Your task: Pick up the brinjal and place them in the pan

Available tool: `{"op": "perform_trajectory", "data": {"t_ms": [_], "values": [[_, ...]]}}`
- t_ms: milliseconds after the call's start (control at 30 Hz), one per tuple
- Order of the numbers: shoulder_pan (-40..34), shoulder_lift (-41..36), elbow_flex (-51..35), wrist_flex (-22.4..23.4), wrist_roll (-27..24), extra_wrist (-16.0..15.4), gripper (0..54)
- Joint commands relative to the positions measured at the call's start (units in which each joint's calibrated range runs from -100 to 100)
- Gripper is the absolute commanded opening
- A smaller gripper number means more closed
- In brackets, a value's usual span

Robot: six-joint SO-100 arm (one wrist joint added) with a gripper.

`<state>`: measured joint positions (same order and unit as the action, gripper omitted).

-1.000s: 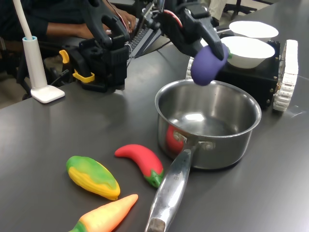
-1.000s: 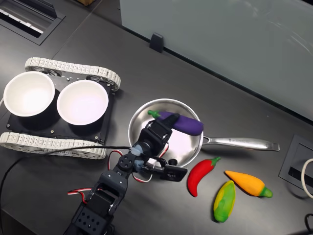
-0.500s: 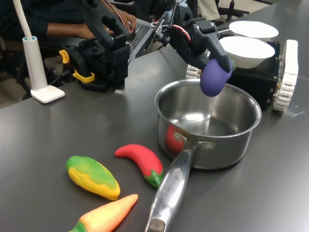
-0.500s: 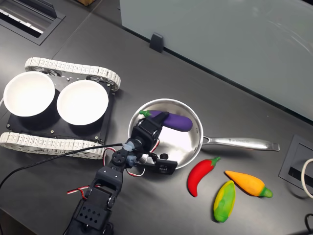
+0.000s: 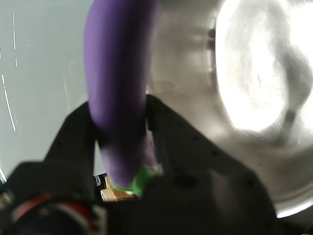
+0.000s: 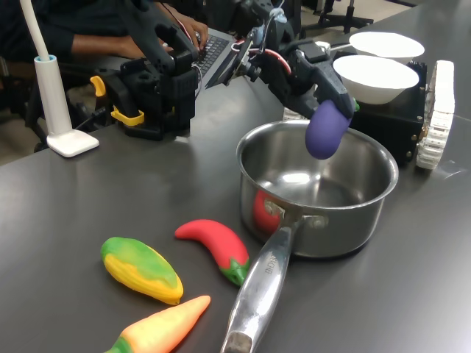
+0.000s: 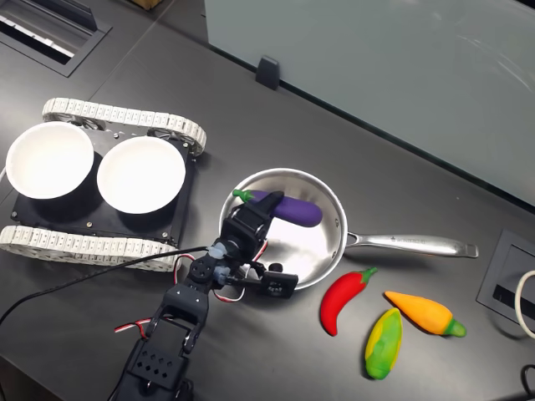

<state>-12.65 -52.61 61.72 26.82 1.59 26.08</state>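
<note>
Purple smooth brinjal (image 6: 326,129) clamped in end effector (image 6: 329,98), above round steel pan (image 6: 368,213).

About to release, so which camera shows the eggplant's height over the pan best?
The first exterior view: the eggplant hangs in the end effector above the pan. The second exterior view only overlaps them; the wrist view is a blurred close-up.

You see a slim black arm (image 7: 201,292) of blocky servo segments — red and white wires looping loose at its joints, black gripper (image 6: 324,88).
</note>
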Motion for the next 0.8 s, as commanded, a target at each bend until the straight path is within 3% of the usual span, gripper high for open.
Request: {"op": "perform_trajectory", "data": {"t_ms": [0,300,400,567,767], "values": [[0.27,-2.85,0.30,-3.23,-0.24,0.56,14.0],[0.72,-3.78,5.30,-5.62,0.15,0.48,13.1],[0.84,-4.20,5.30,-5.20,-0.73,0.48,19.4],[0.15,-4.79,5.84,-4.26,-1.81,0.39,34.5],[-1.00,-5.80,6.30,-3.83,0.20,0.39,41.8]]}}
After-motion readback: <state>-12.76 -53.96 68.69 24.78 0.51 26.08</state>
